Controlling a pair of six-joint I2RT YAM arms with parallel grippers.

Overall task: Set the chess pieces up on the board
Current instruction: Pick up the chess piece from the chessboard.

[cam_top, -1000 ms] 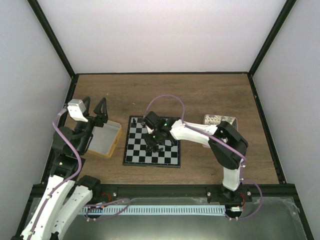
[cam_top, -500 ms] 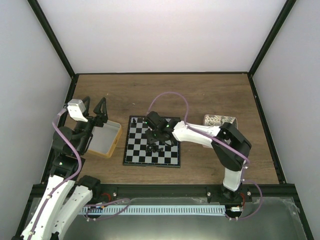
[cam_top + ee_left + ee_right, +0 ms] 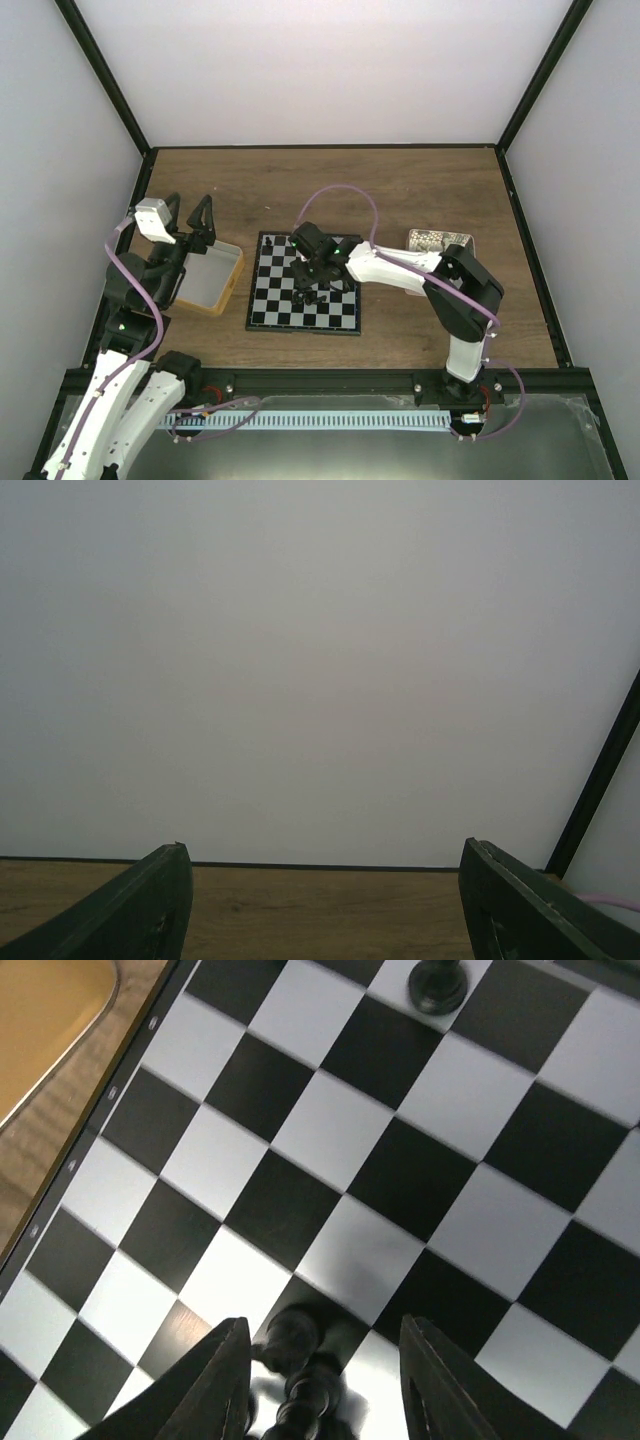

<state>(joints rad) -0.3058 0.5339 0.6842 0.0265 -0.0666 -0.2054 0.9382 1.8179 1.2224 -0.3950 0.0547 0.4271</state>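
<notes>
The board (image 3: 275, 312) lies flat mid-table, and its black and white squares fill the right wrist view (image 3: 400, 1190). My right gripper (image 3: 312, 284) hangs low over the board's middle, open. A blurred black chess piece (image 3: 298, 1360) stands between its fingers, close to the left finger (image 3: 225, 1380) and clear of the right one. Another black piece (image 3: 438, 982) stands a few squares farther off. A few more small black pieces (image 3: 300, 296) show by the gripper in the top view. My left gripper (image 3: 190, 216) is open, empty and raised above the yellow tray, facing the back wall (image 3: 320, 680).
A yellow-rimmed tray (image 3: 235, 285) sits just left of the board, and its corner shows in the right wrist view (image 3: 50, 1020). A silver-grey tray (image 3: 440, 240) with small items stands to the right of the board. Black frame posts line the table edges.
My right wrist has shifted slightly over the board's middle. The left arm has not moved.
</notes>
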